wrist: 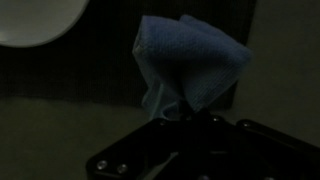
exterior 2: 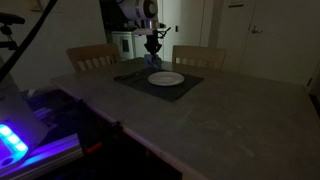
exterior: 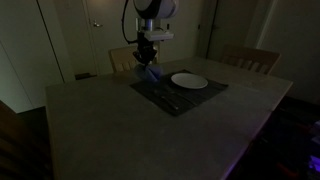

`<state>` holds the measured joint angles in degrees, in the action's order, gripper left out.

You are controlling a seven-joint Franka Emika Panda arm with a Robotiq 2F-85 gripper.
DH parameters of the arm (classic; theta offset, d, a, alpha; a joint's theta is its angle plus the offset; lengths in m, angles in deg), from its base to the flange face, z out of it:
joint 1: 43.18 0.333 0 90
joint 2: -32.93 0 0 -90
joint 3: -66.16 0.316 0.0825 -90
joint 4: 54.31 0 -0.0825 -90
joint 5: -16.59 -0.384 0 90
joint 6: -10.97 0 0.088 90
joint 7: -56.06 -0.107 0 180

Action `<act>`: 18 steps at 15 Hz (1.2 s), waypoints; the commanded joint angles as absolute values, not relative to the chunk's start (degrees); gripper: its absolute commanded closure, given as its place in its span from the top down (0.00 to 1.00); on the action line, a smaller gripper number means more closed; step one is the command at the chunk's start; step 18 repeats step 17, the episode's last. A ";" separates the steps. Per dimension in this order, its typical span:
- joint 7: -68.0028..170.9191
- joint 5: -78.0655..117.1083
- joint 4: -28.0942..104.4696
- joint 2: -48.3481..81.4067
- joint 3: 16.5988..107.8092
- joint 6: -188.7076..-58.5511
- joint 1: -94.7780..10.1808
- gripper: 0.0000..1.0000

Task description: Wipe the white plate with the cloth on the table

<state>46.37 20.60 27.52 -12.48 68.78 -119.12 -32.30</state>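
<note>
The white plate sits on a dark placemat on the table; it also shows in the other exterior view and at the wrist view's top left corner. My gripper hangs above the placemat's far end, beside the plate, and is shut on the cloth. The bluish-grey cloth dangles bunched from the fingertips, lifted off the surface. It shows small and blue under the gripper in both exterior views.
Wooden chairs stand along the table's far side. Cutlery lies on the placemat next to the plate. The room is dim. A glowing blue-violet device sits by the table's near corner.
</note>
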 commanded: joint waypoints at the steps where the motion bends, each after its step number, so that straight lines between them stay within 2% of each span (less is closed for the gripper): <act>1: 47.02 19.46 25.94 -15.37 69.21 -117.31 -32.31 0.02; 6: 46.13 18.82 25.39 -17.25 68.91 -116.61 -32.60 0.02; 7: 46.03 18.87 25.27 -17.05 68.75 -116.46 -32.65 0.32; 8: 46.09 18.94 25.16 -16.74 68.62 -116.13 -32.76 0.33; 9: 46.18 19.12 25.21 -16.09 68.40 -115.76 -32.88 0.39; 17: 48.04 18.80 25.03 -10.49 68.84 -104.33 -34.44 0.95; 18: 48.04 18.80 25.03 -10.49 68.84 -104.33 -34.44 0.95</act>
